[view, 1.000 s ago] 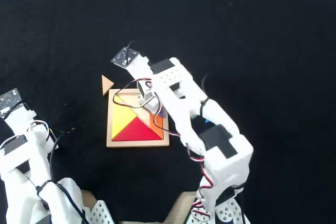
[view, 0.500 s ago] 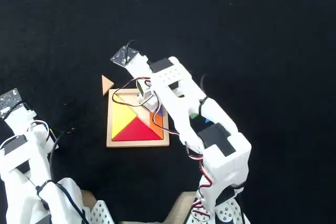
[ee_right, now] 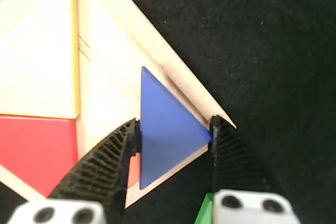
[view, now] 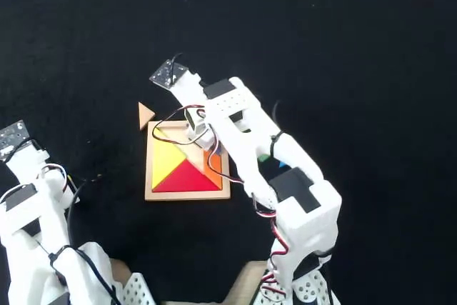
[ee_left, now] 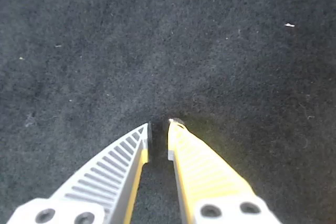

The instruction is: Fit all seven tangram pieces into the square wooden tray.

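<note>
pale wooden tray (view: 178, 196), smooth matt blue triangle (ee_right: 165, 129), fuzzy black cloth table cover (view: 357, 69).

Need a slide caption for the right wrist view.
Right tool grips blue triangle at the wooden tray corner.

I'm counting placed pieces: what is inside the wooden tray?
Yellow triangle, red triangle and orange piece lie in the wooden tray; the right gripper holds a blue triangle at its corner. The arm covers the rest.

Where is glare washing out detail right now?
Right wrist view: yellow triangle and bare tray wood blow out almost white; blue triangle in the right gripper reads fine. High view: no glare on the tray. Left wrist view: evenly lit black cloth.
</note>
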Tool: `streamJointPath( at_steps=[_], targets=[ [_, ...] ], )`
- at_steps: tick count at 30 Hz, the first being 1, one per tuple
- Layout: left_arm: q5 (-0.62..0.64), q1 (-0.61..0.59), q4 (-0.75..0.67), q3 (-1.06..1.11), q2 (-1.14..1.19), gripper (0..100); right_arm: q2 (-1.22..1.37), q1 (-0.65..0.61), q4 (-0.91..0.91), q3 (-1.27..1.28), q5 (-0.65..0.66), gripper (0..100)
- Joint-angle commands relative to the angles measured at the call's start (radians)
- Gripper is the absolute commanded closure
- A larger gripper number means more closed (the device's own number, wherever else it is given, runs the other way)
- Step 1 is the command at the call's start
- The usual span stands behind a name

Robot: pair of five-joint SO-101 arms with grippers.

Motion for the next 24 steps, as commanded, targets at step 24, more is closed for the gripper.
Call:
streamJointPath(
  at_steps=[24],
  targets=[
    [-0.005,0.001,-0.006,-0.019,-0.02,92,-0.042,-0.002,0.028,-0.076,-0.035,72.4]
  ],
)
